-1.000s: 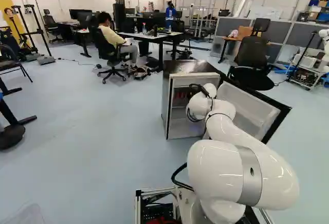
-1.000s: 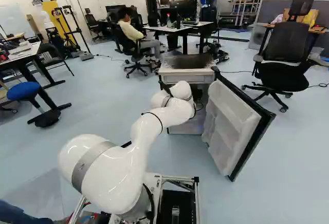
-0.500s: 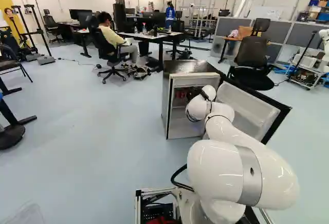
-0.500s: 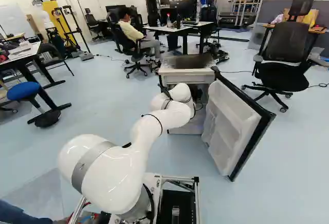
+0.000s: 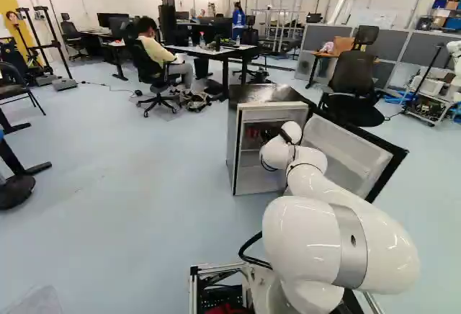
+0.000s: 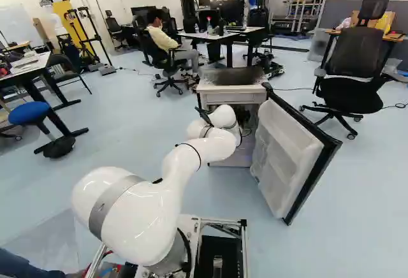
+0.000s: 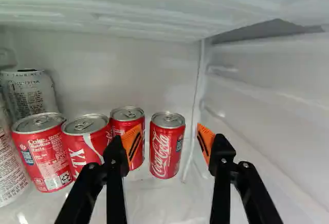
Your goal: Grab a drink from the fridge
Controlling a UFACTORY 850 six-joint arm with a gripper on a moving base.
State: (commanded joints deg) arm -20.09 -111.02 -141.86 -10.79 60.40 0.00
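Gripper and can within the open fridge (image 5: 266,94). We see the arm (image 5: 310,177) reaching into the compartment, with the door (image 6: 287,153) swung wide beside it. The gripper (image 7: 169,126) is open and empty, its orange pads (image 7: 205,142) well apart. Ahead of it, in line with the space between its fingers, the nearest red can (image 7: 167,152) stands upright on the shelf (image 7: 154,198), close to the back corner. We take this as the likeliest target. Just beside it stands a second red can (image 7: 119,129), partly hidden by one finger; two more red cans (image 7: 49,157) and silver cans (image 7: 32,98) lie beyond.

If full, as we suppose, the can is fairly heavy for its size. Its thin wall is stiff under even pressure but dents at a point, and chilled, damp metal may prove slippery. We would hold it at mid-body, pads flat on opposite sides, below the tapered neck. The narrow gap to its neighbour calls for care: a finger advanced off-centre could topple either can.
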